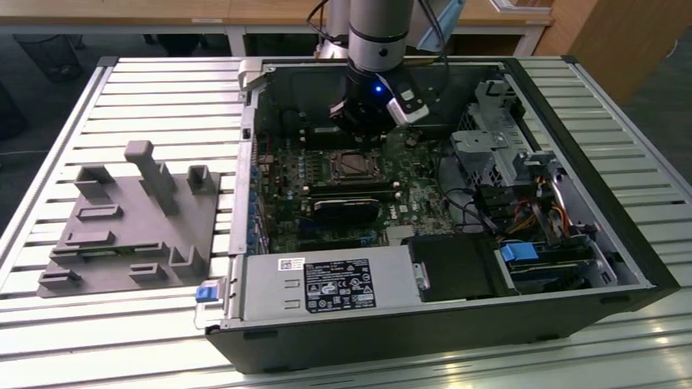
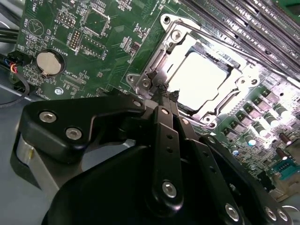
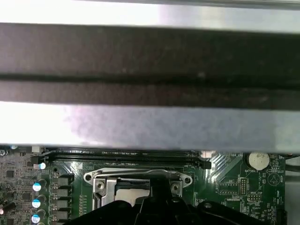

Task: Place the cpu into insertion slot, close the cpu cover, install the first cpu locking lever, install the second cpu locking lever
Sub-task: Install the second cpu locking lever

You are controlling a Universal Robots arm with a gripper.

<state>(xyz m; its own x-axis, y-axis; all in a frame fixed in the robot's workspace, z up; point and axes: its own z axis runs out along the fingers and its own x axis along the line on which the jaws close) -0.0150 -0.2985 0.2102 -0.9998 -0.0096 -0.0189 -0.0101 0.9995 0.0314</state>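
The insertion slot [image 1: 352,166] sits mid-board inside the open computer case. In the second wrist view the silvery cpu [image 2: 202,80] lies flat in it, and the metal cpu cover [image 2: 158,57] lies down around it as a frame. My gripper [image 2: 165,95] is shut, its black fingertips pressed together right at one corner of the socket frame. I cannot tell whether a lever wire is pinched between them. In the exterior view the gripper [image 1: 364,134] hangs just behind the socket. The first wrist view shows the cover [image 3: 136,174], the cpu [image 3: 133,192] and the gripper [image 3: 159,197].
Long black memory slots [image 2: 243,28] run beside the socket, and a coin battery [image 2: 49,63] sits on the board. The case wall [image 3: 150,70] is close behind. A black block [image 1: 346,207], the power supply [image 1: 324,284] and drive cages [image 1: 497,154] crowd the case. A grey fixture [image 1: 130,219] lies outside.
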